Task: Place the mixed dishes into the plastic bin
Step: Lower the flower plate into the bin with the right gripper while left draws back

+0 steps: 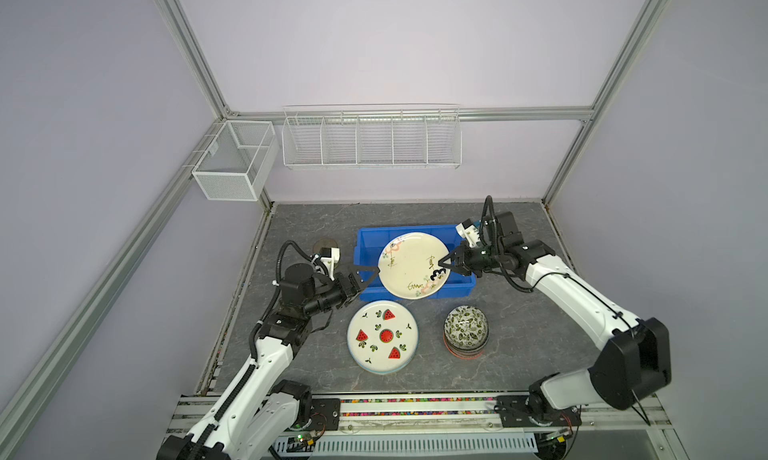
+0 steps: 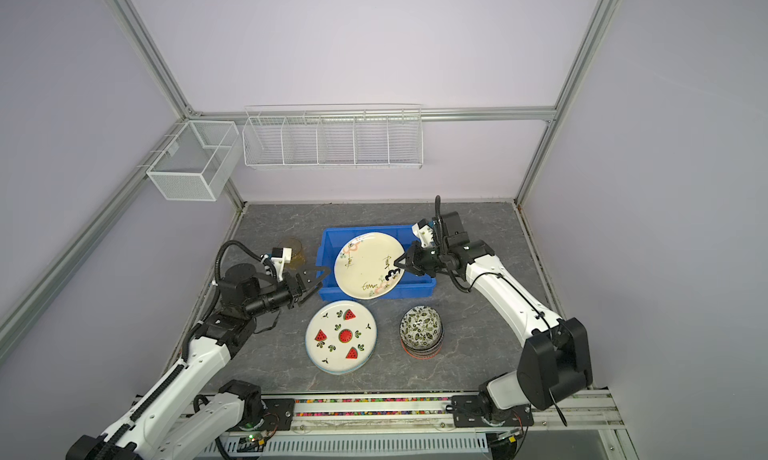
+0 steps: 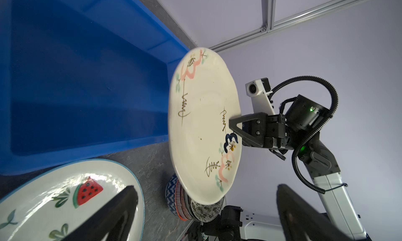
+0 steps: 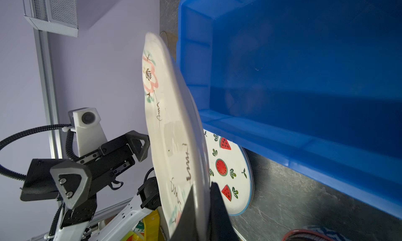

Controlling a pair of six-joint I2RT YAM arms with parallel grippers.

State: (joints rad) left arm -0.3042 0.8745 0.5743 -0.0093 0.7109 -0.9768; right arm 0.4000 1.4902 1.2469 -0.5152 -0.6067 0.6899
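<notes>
While the left gripper (image 1: 370, 278) is standing with its fingers spread wide and nothing between them, the amber glass cup (image 1: 325, 245) is sitting on the grey table (image 1: 519, 333) behind that gripper's wrist. The cup is on the far side and is partly hidden by the wrist camera in a top view. Just ahead of that gripper, the cream plate (image 1: 409, 262) is hanging in the air, with its left edge lying right beside the open fingers. I cannot tell whether they are touching the rim, but they are not closing on it.

The blue plastic bin (image 1: 368, 242) is lying under the plate and between the two grippers, and its floor is showing bare in both wrist views. The plate is overhanging the bin's near wall in both top views. On the robot's side of the left gripper, slightly to its right, the watermelon plate (image 1: 382, 337) is lying flat on the table just outside the bin. A pale blue rim is showing beneath it.

Further right, the right gripper (image 1: 443, 265) is clamping the cream plate's right edge, one finger above the rim and one below, and is carrying the plate alone. Nearer the robot than this gripper, the stack of small patterned bowls (image 1: 465, 331) is standing on the table, apart from the bin and from the watermelon plate.
</notes>
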